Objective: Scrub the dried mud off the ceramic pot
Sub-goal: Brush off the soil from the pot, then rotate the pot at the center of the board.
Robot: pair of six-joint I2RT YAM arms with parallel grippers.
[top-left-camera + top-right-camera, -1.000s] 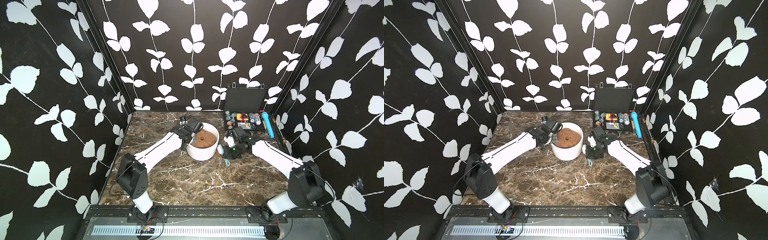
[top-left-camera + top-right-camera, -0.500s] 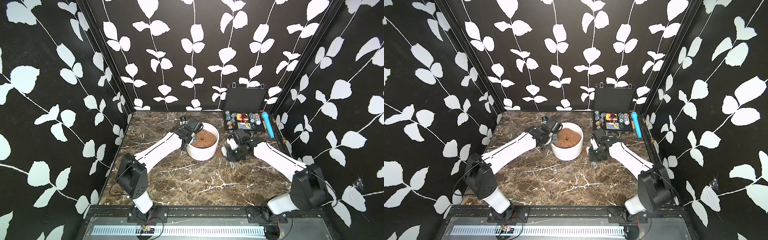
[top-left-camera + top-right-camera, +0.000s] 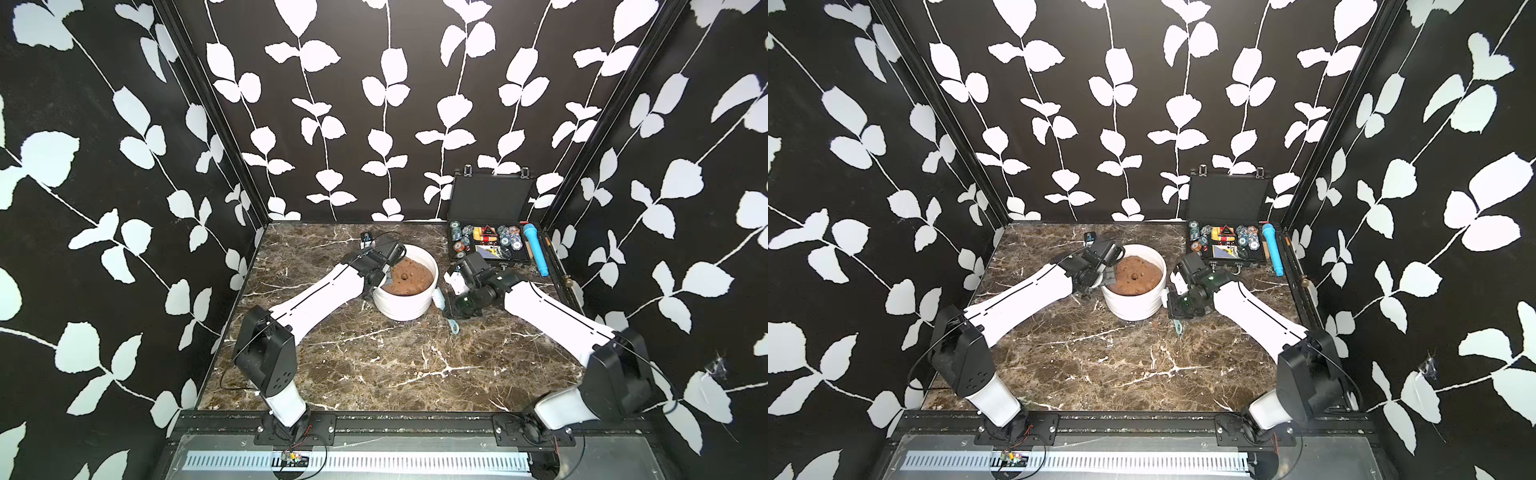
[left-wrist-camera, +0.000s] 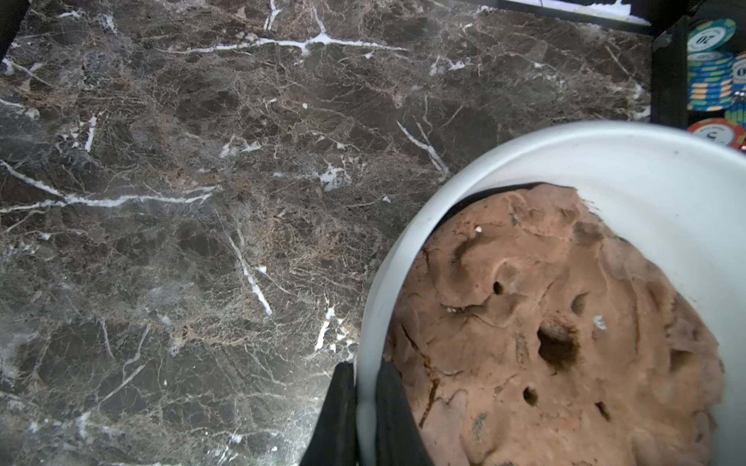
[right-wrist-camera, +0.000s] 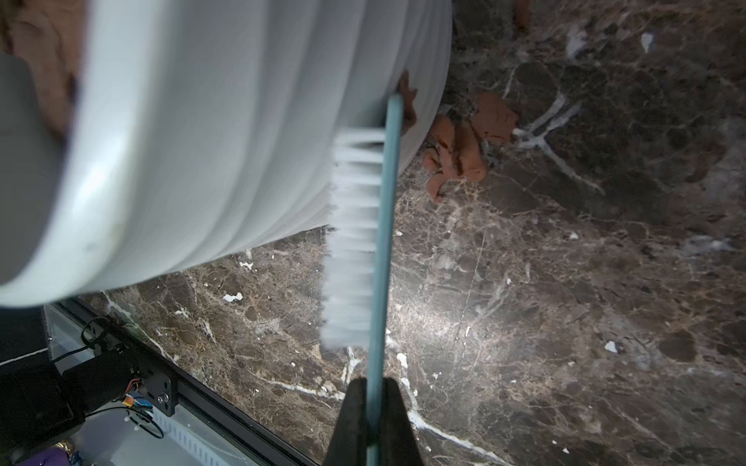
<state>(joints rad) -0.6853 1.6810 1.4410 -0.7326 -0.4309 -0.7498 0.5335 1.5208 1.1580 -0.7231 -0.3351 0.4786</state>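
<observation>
The white ribbed ceramic pot [image 3: 405, 308] [image 3: 1133, 306] stands mid-table, filled with a lumpy brown mound [image 3: 409, 278]. My left gripper [image 4: 365, 368] is shut on the pot's rim [image 4: 403, 258], one finger outside and one inside. My right gripper [image 5: 373, 381] is shut on the pale blue handle of a brush [image 5: 387, 201] [image 3: 439, 297]. Its white bristles [image 5: 353, 242] press against the pot's outer wall [image 5: 242, 141]. A smear of dried mud [image 5: 409, 101] shows on the wall at the brush tip. Reddish-brown scraps [image 5: 464, 149] lie on the marble by the pot's base.
An open black case of coloured chips [image 3: 490, 243] sits at the back right, with a blue cylinder [image 3: 536, 251] beside it along the right wall. A small dark object [image 3: 365, 237] lies behind the left arm. The black front rail [image 5: 193, 399] bounds the marble table [image 3: 374, 365].
The right gripper and the brush have shifted slightly along the pot's right side. The left arm and the pot have stayed put.
</observation>
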